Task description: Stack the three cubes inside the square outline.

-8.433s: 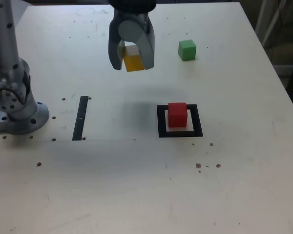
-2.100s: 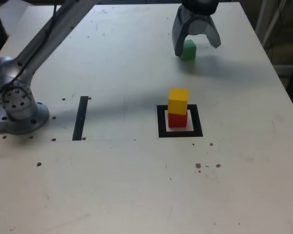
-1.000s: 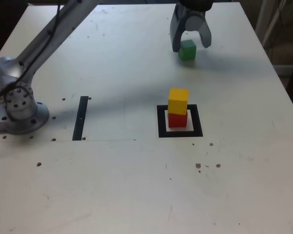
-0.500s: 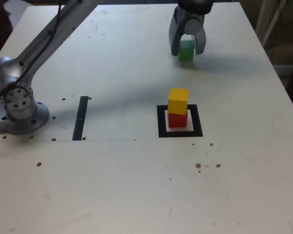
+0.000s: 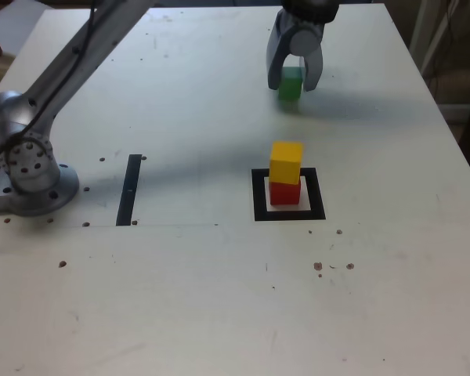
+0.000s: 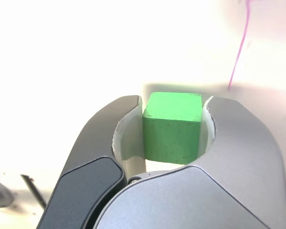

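At the far side of the table my gripper is shut on the green cube, one finger against each side. The wrist view shows the green cube squeezed between the two grey fingers of the gripper. Whether the cube still rests on the table I cannot tell. Nearer the middle, the yellow cube sits on the red cube, and that pair stands inside the square outline.
A thin black strip lies on the table toward the exterior view's left. The arm's grey base stands at the left edge, its links reaching across the back. Small dark specks dot the tabletop.
The gripper's fingers have closed from wide apart onto the green cube. Gripper and cube have shifted slightly toward the exterior view's left. The yellow-on-red stack has not moved.
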